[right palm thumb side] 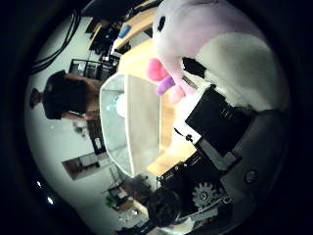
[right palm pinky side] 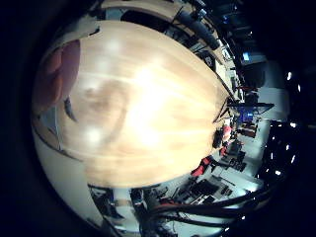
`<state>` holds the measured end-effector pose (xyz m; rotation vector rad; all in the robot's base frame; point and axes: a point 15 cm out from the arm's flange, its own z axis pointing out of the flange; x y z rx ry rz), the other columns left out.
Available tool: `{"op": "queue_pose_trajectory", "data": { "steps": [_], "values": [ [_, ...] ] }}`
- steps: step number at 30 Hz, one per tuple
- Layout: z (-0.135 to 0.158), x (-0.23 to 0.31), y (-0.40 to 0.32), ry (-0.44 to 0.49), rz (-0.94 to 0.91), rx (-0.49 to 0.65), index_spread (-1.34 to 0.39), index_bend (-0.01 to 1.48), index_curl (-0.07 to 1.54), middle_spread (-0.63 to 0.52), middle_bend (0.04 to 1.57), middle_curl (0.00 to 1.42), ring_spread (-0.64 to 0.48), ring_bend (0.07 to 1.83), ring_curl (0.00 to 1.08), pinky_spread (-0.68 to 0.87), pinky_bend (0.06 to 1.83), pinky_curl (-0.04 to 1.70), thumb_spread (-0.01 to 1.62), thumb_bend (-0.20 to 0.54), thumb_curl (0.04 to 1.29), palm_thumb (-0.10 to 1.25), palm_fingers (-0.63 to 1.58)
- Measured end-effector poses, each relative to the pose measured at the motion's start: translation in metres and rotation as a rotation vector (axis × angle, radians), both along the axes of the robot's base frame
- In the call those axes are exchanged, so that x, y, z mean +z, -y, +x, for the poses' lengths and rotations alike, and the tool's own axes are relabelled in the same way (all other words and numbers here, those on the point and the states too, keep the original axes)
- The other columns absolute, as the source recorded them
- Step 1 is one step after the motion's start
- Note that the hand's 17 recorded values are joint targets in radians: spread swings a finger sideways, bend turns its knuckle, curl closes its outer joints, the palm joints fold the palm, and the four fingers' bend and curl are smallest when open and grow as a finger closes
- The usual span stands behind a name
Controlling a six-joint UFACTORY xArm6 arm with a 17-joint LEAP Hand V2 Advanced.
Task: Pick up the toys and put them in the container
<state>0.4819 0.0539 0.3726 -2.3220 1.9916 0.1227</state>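
Plush toy, lilac and white with a pink beak and feet, is filling much of your thumb-side view, sitting right against the hand. Your hand's black and white fingers are pressing against its white belly; they are probably curling round it, though the grip itself is hidden. Beyond the toy, a pale grey container is sitting at the edge of the wooden table, with something light blue lying inside it. Your other view is showing mostly bare tabletop.
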Motion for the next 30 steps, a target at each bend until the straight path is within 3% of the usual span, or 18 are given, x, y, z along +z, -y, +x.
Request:
{"op": "queue_pose_trajectory", "data": {
  "steps": [13,22,30],
  "values": [
    [-0.029,0.063,-0.090,0.069,0.017,0.187,-0.56,0.35,0.58,-0.44,0.77,0.64,-0.36,1.20,0.46,-0.55,1.18,0.34,0.93,-0.013,0.41,1.16,1.17],
    [-0.080,0.079,-0.185,0.092,0.032,0.377,-0.57,0.32,0.62,-0.44,0.76,0.64,-0.36,1.20,0.47,-0.56,1.16,0.37,0.94,-0.014,0.41,1.16,1.17],
    [-0.138,0.080,-0.243,0.057,0.027,0.523,-0.57,0.29,0.65,-0.45,0.76,0.64,-0.36,1.20,0.47,-0.56,1.14,0.38,0.94,-0.014,0.41,1.16,1.17]
  ]
}}
